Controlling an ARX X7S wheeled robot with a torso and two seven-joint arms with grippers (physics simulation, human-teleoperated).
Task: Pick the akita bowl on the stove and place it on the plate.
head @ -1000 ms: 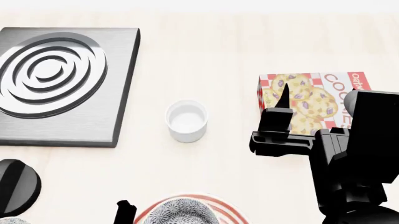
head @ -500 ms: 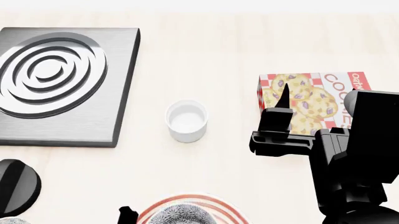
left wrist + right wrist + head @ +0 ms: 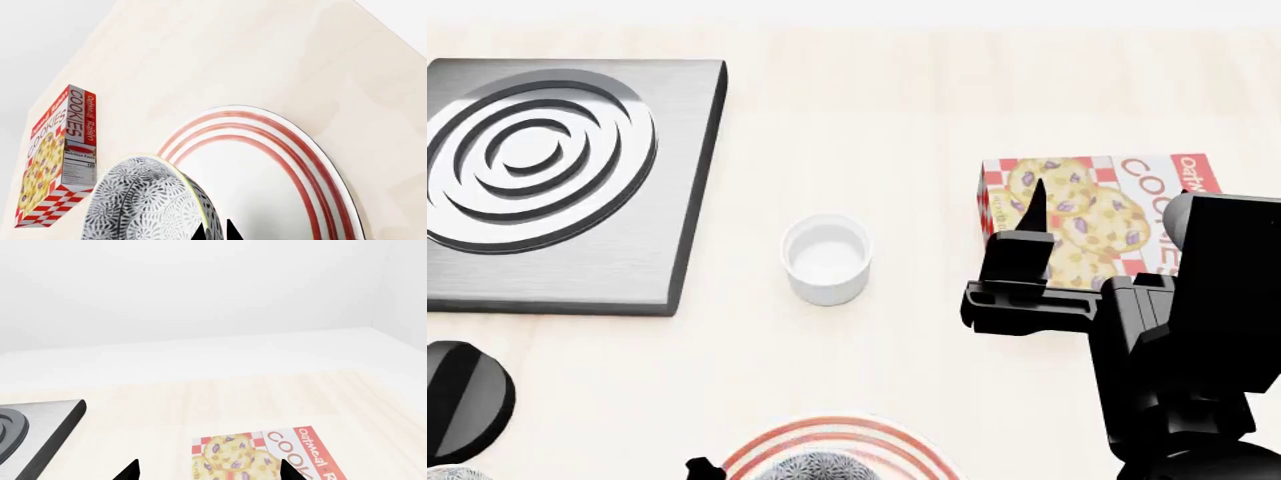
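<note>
The akita bowl (image 3: 143, 200), white-grey with black floral speckle, is tipped on its side over the plate (image 3: 280, 165), a white plate with red rings. My left gripper (image 3: 215, 232) is shut on the bowl's rim, one fingertip on each side of the wall. In the head view only the top of the bowl (image 3: 814, 468) shows at the bottom edge, over the plate (image 3: 827, 435), with the left gripper (image 3: 702, 469) beside it. The stove (image 3: 681, 200) lies far left with nothing on it. My right gripper (image 3: 210, 471) hangs open above the table, holding nothing.
A small plain white cup (image 3: 826, 258) stands between the stove and a cookie box (image 3: 1094, 215). My right arm (image 3: 1174, 330) fills the lower right, its gripper (image 3: 1030, 215) over the box. A round black knob (image 3: 461, 400) sits at the lower left.
The bowl and the left gripper have slid down toward the bottom edge of the head view, so more of the plate's red rings show. The right arm has not moved.
</note>
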